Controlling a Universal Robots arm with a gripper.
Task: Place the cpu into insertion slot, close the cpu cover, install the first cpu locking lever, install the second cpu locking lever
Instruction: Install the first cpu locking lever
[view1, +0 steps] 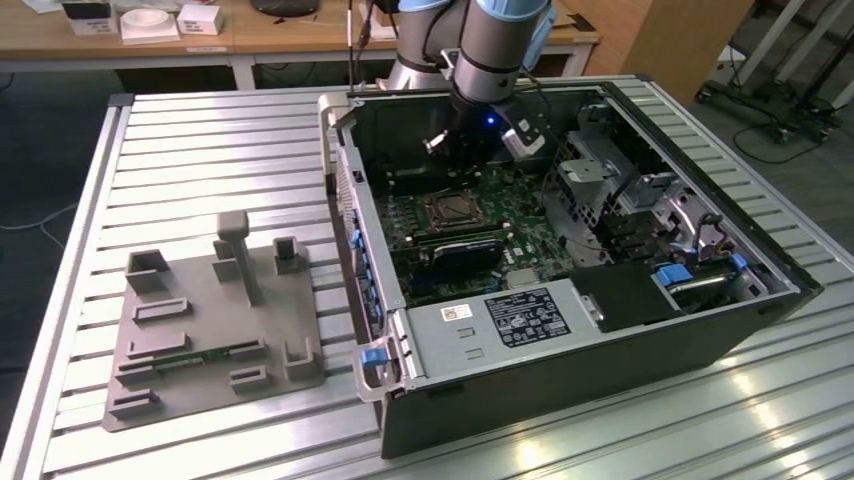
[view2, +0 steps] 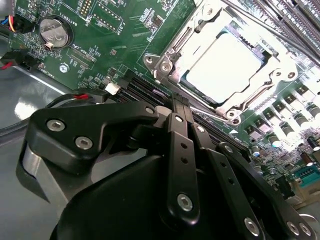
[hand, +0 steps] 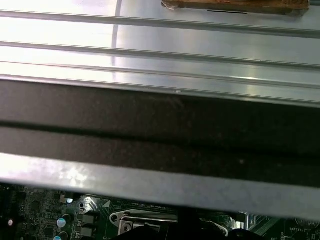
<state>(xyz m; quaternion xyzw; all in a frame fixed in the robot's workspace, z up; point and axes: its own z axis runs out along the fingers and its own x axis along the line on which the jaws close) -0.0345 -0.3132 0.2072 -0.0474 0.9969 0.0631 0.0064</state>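
The cpu (view2: 226, 67) lies flat in the insertion slot (view1: 451, 210), its silvery top showing through the cut-out of the cpu cover (view2: 167, 61). The cover lies down flat around the chip. In the second wrist view I cannot make out how the locking levers stand. My gripper (view2: 178, 104) hangs inside the open computer case (view1: 747, 330), a short way off the socket's edge. Its black fingers are shut together with nothing between them. In the exterior view the gripper (view1: 463, 160) is above the motherboard (view1: 534, 235), just beyond the socket.
The case lies open on a slatted metal table (view1: 214, 140). A grey fixture block (view1: 214, 320) stands at the exterior view's left. Memory slots (view2: 295, 15), a coin battery (view2: 54, 31) and the drive cage (view1: 607, 180) surround the socket. The case wall (hand: 160, 135) runs close by.
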